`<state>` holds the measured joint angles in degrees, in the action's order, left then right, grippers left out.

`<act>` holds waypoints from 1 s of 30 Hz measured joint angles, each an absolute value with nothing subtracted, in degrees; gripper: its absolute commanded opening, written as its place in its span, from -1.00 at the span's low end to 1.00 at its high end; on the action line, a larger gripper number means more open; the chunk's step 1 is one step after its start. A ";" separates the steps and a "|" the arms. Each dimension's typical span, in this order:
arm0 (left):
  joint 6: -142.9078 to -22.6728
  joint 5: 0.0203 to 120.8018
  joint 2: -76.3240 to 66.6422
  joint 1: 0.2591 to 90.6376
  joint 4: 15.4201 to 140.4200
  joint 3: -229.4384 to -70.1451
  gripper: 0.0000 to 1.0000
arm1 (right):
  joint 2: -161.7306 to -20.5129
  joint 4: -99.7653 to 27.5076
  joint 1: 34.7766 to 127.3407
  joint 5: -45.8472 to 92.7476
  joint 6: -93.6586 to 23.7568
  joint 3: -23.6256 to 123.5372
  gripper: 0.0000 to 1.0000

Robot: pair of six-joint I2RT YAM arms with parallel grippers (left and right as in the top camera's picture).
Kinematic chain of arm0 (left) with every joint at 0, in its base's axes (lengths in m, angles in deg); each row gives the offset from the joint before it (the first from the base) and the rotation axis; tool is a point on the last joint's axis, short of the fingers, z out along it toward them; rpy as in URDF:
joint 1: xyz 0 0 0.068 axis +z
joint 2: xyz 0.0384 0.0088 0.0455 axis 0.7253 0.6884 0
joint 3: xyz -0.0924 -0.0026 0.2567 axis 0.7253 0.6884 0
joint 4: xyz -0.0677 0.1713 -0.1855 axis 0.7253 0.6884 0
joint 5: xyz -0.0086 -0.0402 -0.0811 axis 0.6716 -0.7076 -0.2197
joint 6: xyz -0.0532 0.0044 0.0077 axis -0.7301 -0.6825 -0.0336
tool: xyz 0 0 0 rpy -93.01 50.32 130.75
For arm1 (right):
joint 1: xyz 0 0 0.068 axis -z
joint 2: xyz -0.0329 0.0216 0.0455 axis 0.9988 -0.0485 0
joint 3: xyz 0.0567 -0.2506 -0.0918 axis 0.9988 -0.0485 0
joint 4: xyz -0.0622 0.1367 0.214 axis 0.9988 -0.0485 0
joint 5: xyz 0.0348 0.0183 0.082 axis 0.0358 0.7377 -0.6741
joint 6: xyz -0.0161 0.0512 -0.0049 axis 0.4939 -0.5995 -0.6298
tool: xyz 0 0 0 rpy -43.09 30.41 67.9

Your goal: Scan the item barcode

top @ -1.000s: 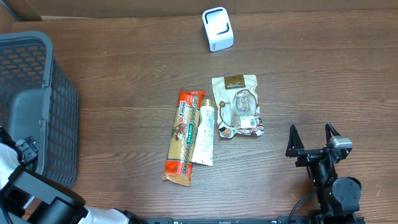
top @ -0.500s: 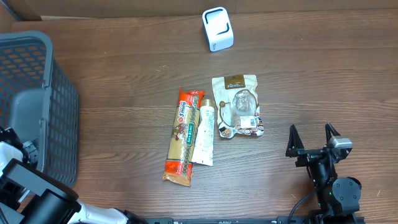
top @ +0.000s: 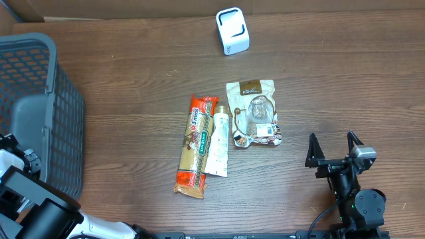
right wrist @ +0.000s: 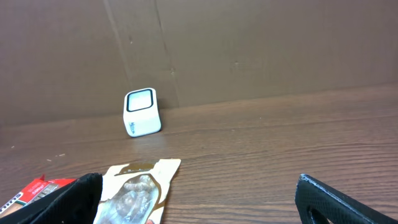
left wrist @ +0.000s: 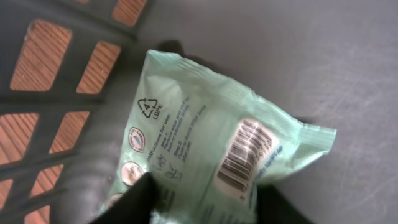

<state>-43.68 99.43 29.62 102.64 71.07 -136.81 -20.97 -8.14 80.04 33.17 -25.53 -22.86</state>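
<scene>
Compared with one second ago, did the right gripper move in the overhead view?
No. The right gripper keeps the same place right of the brown pouch, its fingers equally far apart.

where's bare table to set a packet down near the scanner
Bare table runs between the basket and the pasta packet, and again right of the scanner, between it and the right gripper. The centre is crowded: pasta packet, tube and snack pouch lie side by side.
</scene>
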 measured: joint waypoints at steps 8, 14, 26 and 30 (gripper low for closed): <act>-43.57 96.37 29.59 102.64 72.44 -137.90 -0.92 | -20.97 -8.12 80.06 33.19 -25.53 -22.86 1.00; -48.29 85.87 29.64 101.24 79.68 -141.88 -0.92 | -20.97 -8.10 80.04 33.17 -25.53 -22.86 1.00; -64.75 61.31 29.18 99.62 94.74 -166.84 -0.92 | -20.97 -8.14 80.06 33.17 -25.53 -22.86 1.00; -69.23 53.39 25.05 99.38 94.98 -171.47 -0.92 | -20.97 -8.14 80.06 33.17 -25.53 -22.86 1.00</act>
<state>-69.23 53.39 25.05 99.38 94.98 -171.47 -20.97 -8.14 80.06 33.17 -25.53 -22.86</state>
